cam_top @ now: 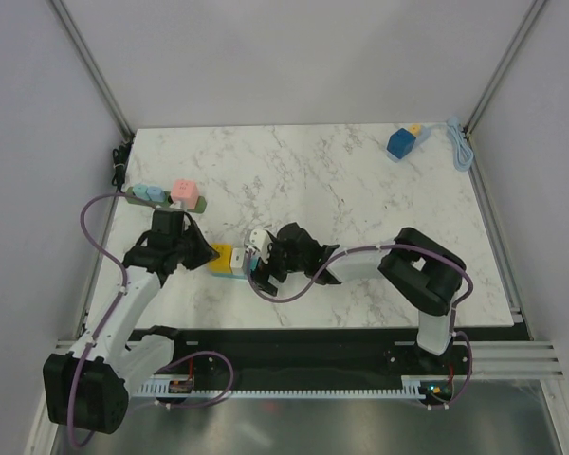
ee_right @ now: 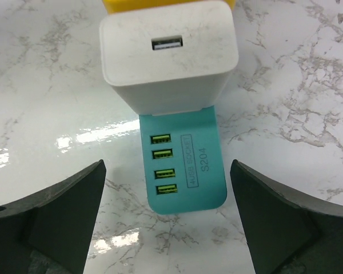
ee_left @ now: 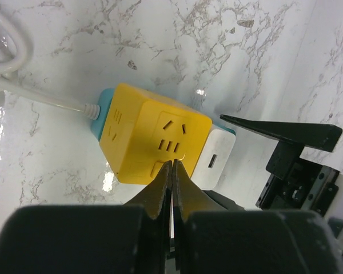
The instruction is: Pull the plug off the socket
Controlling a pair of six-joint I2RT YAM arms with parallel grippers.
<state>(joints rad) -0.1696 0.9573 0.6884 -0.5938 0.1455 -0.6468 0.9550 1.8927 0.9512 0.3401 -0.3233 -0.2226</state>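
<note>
- One yellow plastic socket cube (ee_left: 154, 140) on a teal base stands on the white marble table (cam_top: 360, 190), near its front edge, between the two grippers.
- One white square plug with a single USB slot (ee_right: 168, 54) sits flush against the cube's side, not yet pulled away.
- The teal base plate (ee_right: 186, 165) sticks out under the plug and shows four yellow-green USB ports in a row.
- One white cable (ee_left: 46, 100) leaves the cube's far side.
- Left gripper (ee_left: 171, 166): its two fingers are pressed together with nothing between them, tips touching the cube's top face.
- Right gripper (ee_right: 167, 168): its two fingers stand wide apart, one on each side of the base plate, gripping nothing.
- Far left: one green power strip (cam_top: 163, 197) with pink and light-blue blocks.
- Far right corner: one blue cube (cam_top: 401, 142) beside one pale blue cable (cam_top: 460, 147).
</note>
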